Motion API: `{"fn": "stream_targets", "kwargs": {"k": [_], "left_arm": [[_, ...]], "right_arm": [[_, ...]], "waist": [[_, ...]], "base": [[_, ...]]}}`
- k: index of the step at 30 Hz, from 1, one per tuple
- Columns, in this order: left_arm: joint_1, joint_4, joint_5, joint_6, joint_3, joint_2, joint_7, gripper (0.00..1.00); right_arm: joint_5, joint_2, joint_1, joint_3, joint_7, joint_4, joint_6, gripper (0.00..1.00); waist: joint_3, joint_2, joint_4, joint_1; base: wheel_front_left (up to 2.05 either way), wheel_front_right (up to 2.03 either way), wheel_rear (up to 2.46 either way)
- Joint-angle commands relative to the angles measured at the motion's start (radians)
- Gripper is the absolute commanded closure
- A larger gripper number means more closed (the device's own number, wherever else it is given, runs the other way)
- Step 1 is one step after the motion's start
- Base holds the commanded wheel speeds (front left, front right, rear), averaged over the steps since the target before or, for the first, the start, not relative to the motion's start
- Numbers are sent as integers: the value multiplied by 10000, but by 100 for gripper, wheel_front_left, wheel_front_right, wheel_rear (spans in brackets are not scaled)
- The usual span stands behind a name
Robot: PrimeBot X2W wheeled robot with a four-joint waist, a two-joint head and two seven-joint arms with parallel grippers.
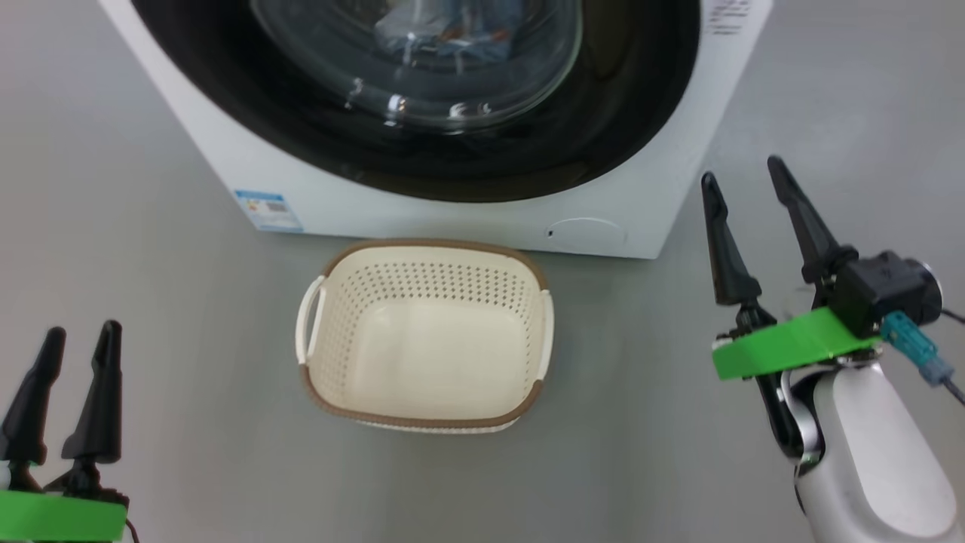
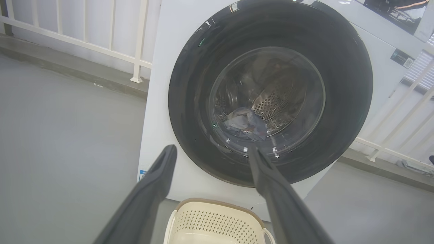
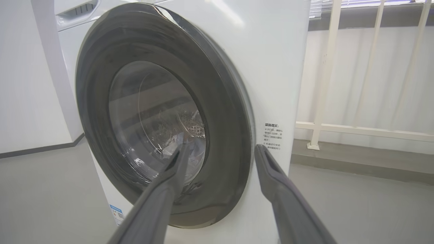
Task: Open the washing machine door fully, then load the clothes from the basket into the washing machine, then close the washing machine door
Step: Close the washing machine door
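Observation:
The white washing machine (image 1: 467,219) stands ahead with its round black-rimmed door (image 1: 422,151) shut flat against the front. Through the glass bowl the light blue clothes (image 2: 245,123) lie at the bottom of the steel drum. The cream basket (image 1: 426,335) with a brown rim sits on the floor before the machine, nothing in it. My left gripper (image 1: 79,339) hangs open at the lower left, well left of the basket. My right gripper (image 1: 742,177) stands open at the right, beside the machine's front right corner, nothing between its fingers. The door (image 3: 162,112) also faces the right wrist camera.
Grey floor (image 1: 136,264) surrounds the machine and basket. A white railing (image 2: 112,40) runs behind the machine on the left, and another section (image 3: 356,128) on its right. A blue label sticker (image 1: 268,210) and a small round flap (image 1: 588,230) mark the machine's lower front.

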Motion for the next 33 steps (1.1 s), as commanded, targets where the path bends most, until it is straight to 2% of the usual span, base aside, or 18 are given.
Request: {"fn": "stream_targets", "kwargs": {"k": [1, 10, 20, 33], "left_arm": [[-63, -230, 159, -50, 496, 327, -65, 0], [265, -259, 361, -50, 595, 102, -65, 0], [497, -174, 521, -50, 690, -195, -65, 0], [734, -294, 326, -50, 637, -337, -65, 0]], "right_arm": [[102, 124, 320, 271, -100, -457, -29, 0], [503, 124, 1318, 430, -107, -1083, -29, 0], [822, 38, 2181, 344, -114, -1564, -29, 0], [1145, -102, 3089, 89, -120, -1932, -29, 0]], "waist": [[-551, -1, -618, 1], [-939, -1, -1305, 1], [-1396, -1, -1778, 1], [-1680, -1, -2063, 1]], "base": [[0, 0, 0], [0, 0, 0], [0, 0, 0], [0, 0, 0]]}}
